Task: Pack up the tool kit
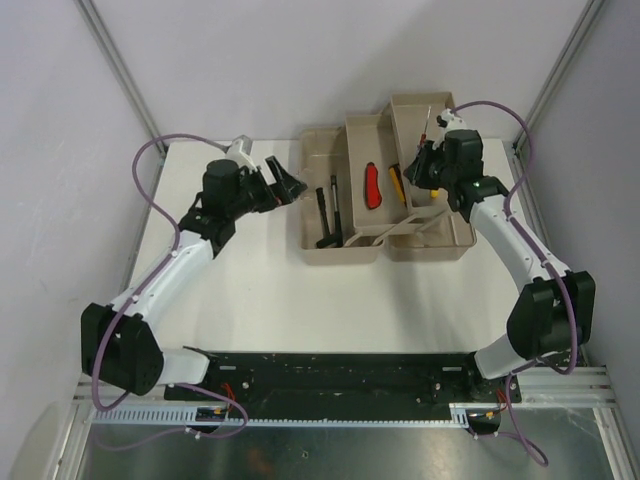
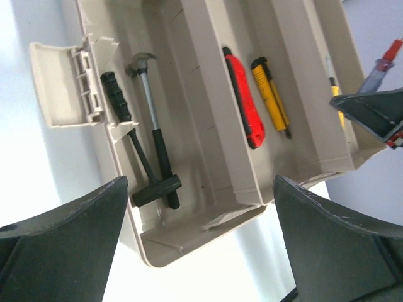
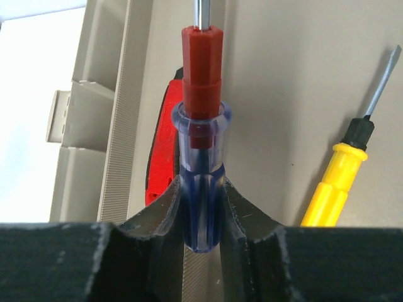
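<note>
Blue-red screwdriver (image 3: 200, 126) clenched in right claw (image 3: 201, 207) over beige toolbox (image 3: 283, 94); left claw (image 2: 200, 185) spread wide

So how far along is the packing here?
Done: hammers lie in the toolbox, red knife and yellow knife in its middle tray, yellow screwdriver in the right tray. In hand: right fingers clamp a red-and-blue screwdriver over the trays; left fingers open, empty. Left: set it down, fold the trays, close the box.

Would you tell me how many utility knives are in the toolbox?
2. The red utility knife and the yellow utility knife lie side by side near the middle of the toolbox; the right arm could hide others.
</note>
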